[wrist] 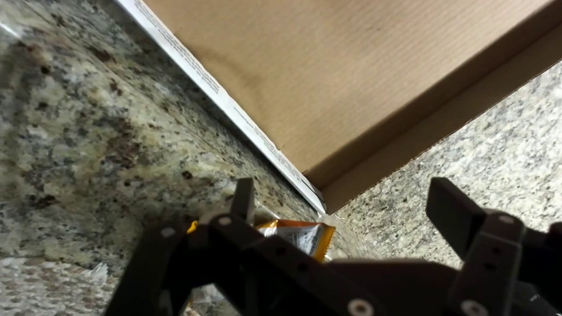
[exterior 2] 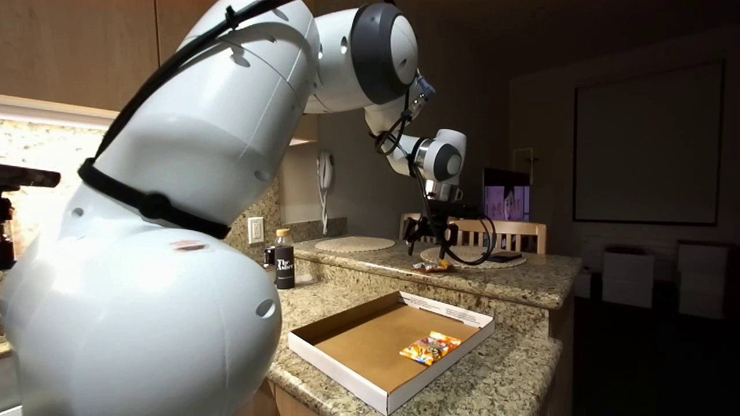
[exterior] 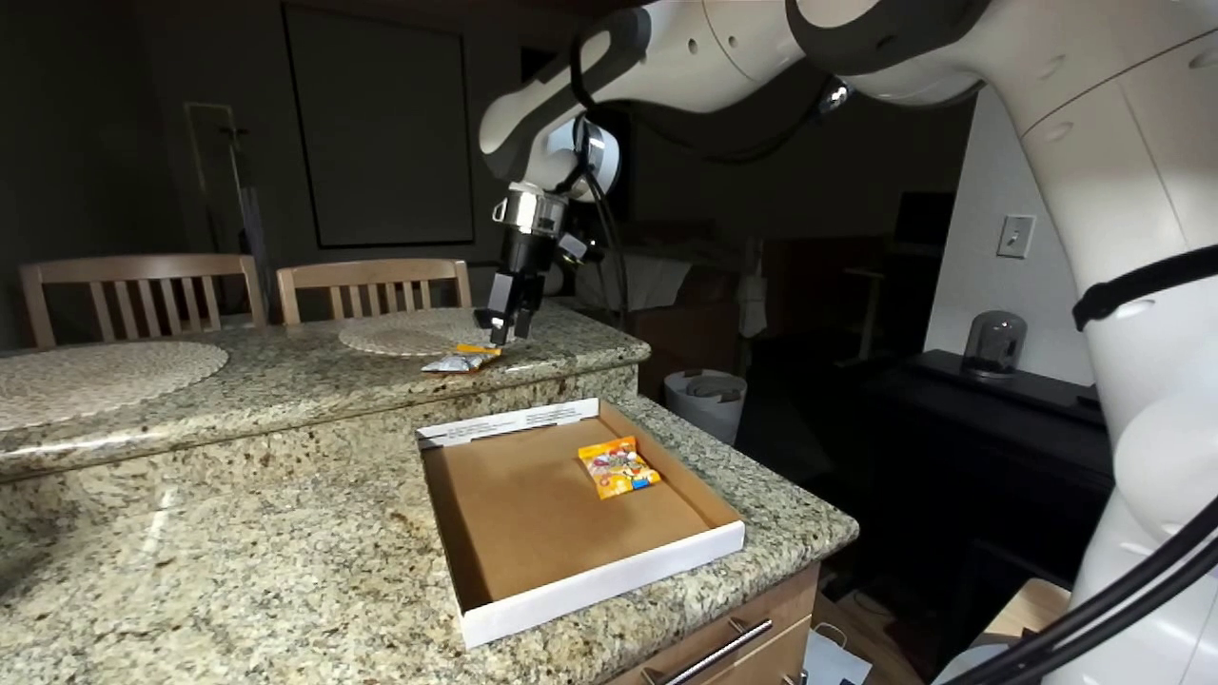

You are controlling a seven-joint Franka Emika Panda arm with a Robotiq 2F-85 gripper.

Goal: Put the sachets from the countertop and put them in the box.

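One orange-yellow and silver sachet lies on the raised granite countertop (exterior: 314,385) near its edge, in both exterior views (exterior: 463,360) (exterior 2: 432,266). In the wrist view this sachet (wrist: 303,235) is partly hidden behind one finger. A second sachet (exterior: 617,466) lies flat in the box (exterior: 533,514), near a side wall; it also shows in an exterior view (exterior 2: 432,347). The box, white outside with a brown floor, stands on the lower counter; its corner shows in the wrist view (wrist: 351,66). My gripper (exterior: 511,333) (exterior 2: 426,249) (wrist: 347,197) is open and empty, pointing down just above the countertop sachet.
Round woven placemats (exterior: 95,376) (exterior 2: 355,244) lie on the raised countertop, one close behind the sachet (exterior: 409,331). A dark flat object (exterior 2: 504,256) rests on that placemat. A dark bottle (exterior 2: 284,263) stands on the lower counter. Wooden chairs (exterior: 376,281) stand behind.
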